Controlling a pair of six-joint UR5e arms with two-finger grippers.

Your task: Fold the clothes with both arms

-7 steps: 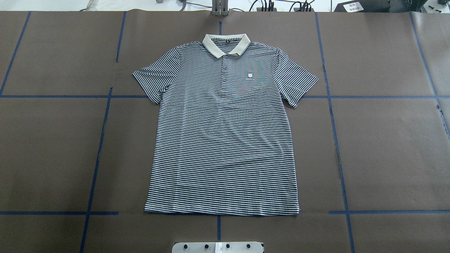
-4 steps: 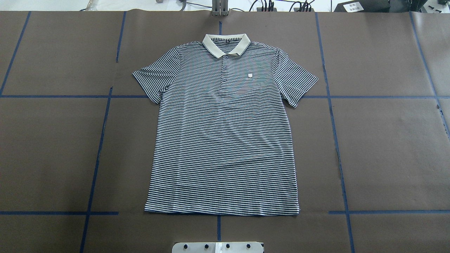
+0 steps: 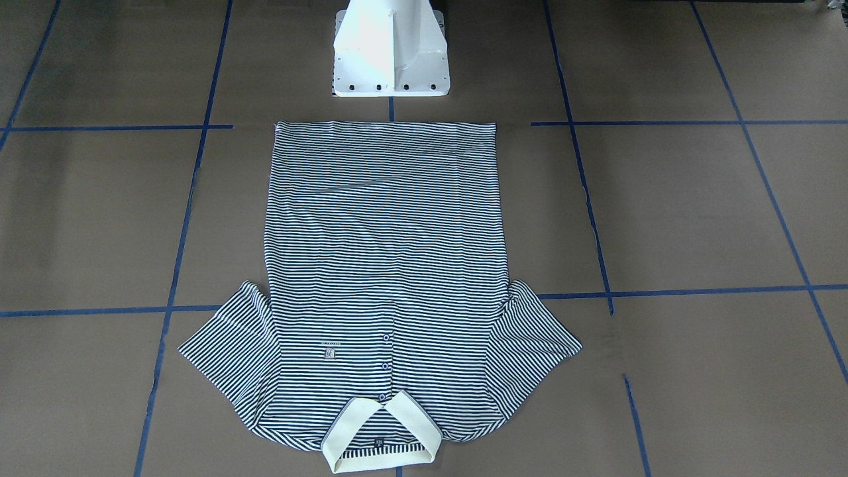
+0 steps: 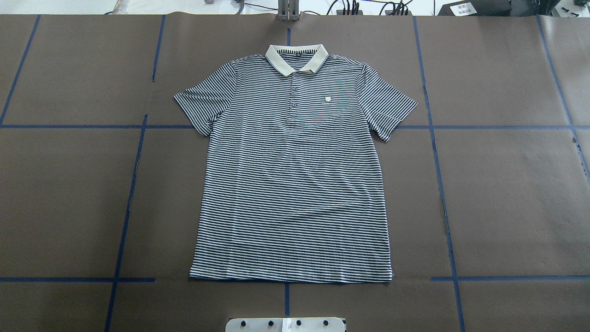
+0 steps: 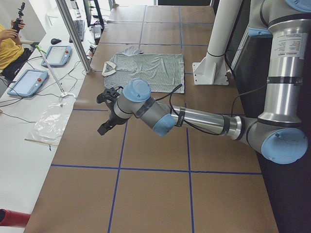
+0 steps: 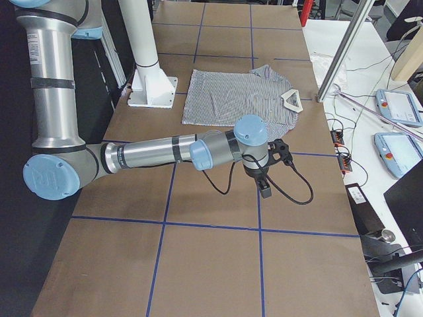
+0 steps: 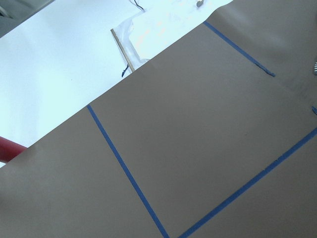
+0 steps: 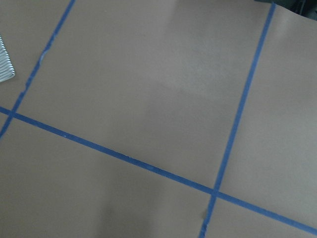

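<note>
Brown table (image 4: 507, 184); polo shirt (image 4: 295, 184) flat; left arm (image 5: 204, 120), right arm (image 6: 152, 153) outstretched

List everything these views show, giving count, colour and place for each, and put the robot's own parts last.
polo shirt: one, navy-and-white striped with a cream collar, flat and unfolded mid-table.
table cover: one, brown, under everything.
tape lines: several, blue, gridded on the cover.
pedestal: one, white, just beyond the shirt's hem.
tablets: two, blue-edged, on the white side bench.
person: one, yellow top, at that bench.
left arm, right arm: two, grey with light-blue caps, over bare cover.
left gripper, right gripper: two, black, off the shirt; both open.
</note>
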